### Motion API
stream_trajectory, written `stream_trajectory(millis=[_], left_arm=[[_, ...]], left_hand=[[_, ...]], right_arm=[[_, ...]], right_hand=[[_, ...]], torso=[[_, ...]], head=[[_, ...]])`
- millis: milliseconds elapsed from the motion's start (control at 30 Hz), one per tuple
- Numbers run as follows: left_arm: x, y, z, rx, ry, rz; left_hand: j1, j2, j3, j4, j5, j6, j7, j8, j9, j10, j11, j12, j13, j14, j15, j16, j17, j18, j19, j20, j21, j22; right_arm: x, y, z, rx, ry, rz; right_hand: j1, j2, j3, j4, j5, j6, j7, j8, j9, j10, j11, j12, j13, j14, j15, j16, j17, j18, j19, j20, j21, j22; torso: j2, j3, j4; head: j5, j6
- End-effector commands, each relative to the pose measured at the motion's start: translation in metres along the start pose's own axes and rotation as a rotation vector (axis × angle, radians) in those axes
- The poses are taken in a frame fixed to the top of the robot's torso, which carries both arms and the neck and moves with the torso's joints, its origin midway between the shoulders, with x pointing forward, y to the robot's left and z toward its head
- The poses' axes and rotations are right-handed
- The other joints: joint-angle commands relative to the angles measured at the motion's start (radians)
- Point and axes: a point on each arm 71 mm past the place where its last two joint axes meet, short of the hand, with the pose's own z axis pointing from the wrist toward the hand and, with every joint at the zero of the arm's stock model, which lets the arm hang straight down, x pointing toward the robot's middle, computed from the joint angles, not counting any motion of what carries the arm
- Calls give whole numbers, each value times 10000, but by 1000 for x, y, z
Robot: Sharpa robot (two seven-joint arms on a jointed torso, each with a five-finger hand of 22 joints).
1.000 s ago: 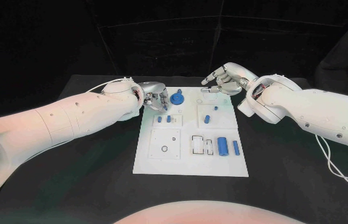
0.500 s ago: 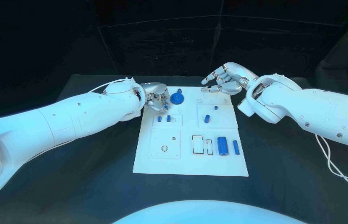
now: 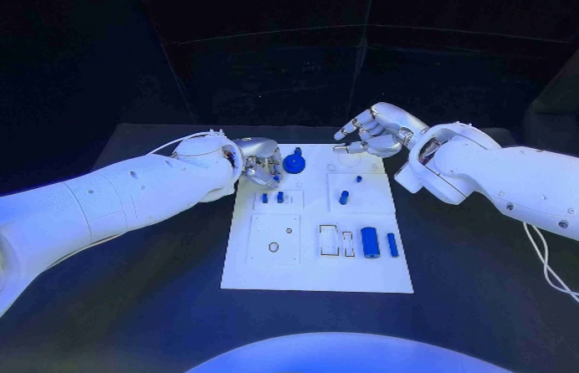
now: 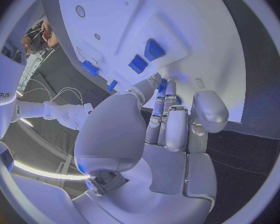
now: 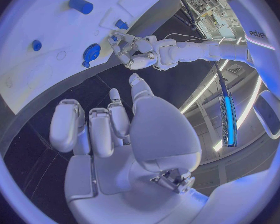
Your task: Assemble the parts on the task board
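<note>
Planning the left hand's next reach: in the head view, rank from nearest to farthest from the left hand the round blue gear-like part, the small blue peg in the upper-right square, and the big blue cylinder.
From the left hand:
1. Round blue gear-like part, just beside it at the board's far edge.
2. Small blue peg, mid-board, right of centre.
3. Big blue cylinder, on the near right.

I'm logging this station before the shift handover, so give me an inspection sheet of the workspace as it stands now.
Surface: black table, with the white task board lying in its middle.
Job's things: blue parts on the board: a round gear-like piece at the far end, two small pegs, two more pegs, a thick cylinder beside a thin one.
Clutter: nothing seen.
Hands: left hand at the board's far left edge, next to the gear-like piece, fingers curled; whether it touches a part cannot be told. Right hand over the far right corner, curled, holding nothing.
Cables: thin white cable along the right arm.
Surroundings: dark backdrop.
</note>
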Motion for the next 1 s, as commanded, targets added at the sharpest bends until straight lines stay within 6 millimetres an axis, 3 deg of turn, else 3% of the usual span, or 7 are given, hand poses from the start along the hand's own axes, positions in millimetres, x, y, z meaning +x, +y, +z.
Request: stream_trajectory(millis=[33, 400, 833, 900, 1000], left_arm=[[3, 0, 1, -199, 404, -39], [3, 3, 0, -407, 423, -34], [0, 6, -2, -399, 98, -47], [0, 9, -4, -451, 57, -50], [-2, 15, -8, -559, -76, -63]], left_hand=[[-144, -32, 41, 7, -85, -81, 53, -114, -20, -44, 64, -125, -19, 212, -35, 8, -37, -113, -2, -59, 47, 9], [-346, -304, 41, -26, -95, -1090, 214, -866, -110, -610, 247, -594, -51, 158, 113, -53, -245, -94, -81, 68, -75, -58], [-355, -336, 39, -40, -94, -1182, 219, -941, -101, -696, 266, -647, -47, 150, 127, -62, -280, -88, -92, 86, -99, -73], [-344, -338, 50, -51, -90, -1199, 230, -961, -95, -742, 279, -673, -47, 144, 135, -71, -307, -85, -97, 93, -112, -82], [-328, -347, 69, -74, -84, -1247, 234, -1007, -89, -847, 308, -732, -52, 133, 155, -87, -352, -74, -116, 111, -167, -128]], right_arm=[[0, 2, 1, -105, 14, 26], [-1, 1, 0, -78, 7, 22], [-2, -2, 0, 97, -11, 0], [-3, -4, 0, 240, 36, -28], [-3, -9, -1, 610, 160, -271]], right_hand=[[22, 118, -44, 8, 59, 12, -4, 56, -2, -34, -12, -22, 326, 549, -68, -38, 217, 165, 36, -34, -50, -6], [22, 118, -44, 8, 59, 12, -4, 56, -2, -34, -12, -22, 326, 549, -68, -38, 217, 165, 36, -34, -50, -6], [43, 145, -76, 10, 64, -1, 1, 56, -4, -92, -9, -110, 256, 533, -67, -92, 141, 183, 0, -34, -105, -101], [53, 142, -104, 11, 66, -64, 13, 28, -15, -415, -1, -623, -140, 512, -61, -146, 71, 206, -56, -31, -179, -230], [228, 226, -149, 32, 41, -237, 38, -21, -12, -2754, 13, -4772, -3350, 258, -57, -824, -799, 323, -336, -22, -581, -887]], torso=[[-7, -1, 2], [-4, -2, 6], [-7, -5, 4], [-8, -5, 0], [-13, -10, 12]], head=[[-6, -9], [-16, -18], [-26, -22], [-28, -17], [-48, -8]])
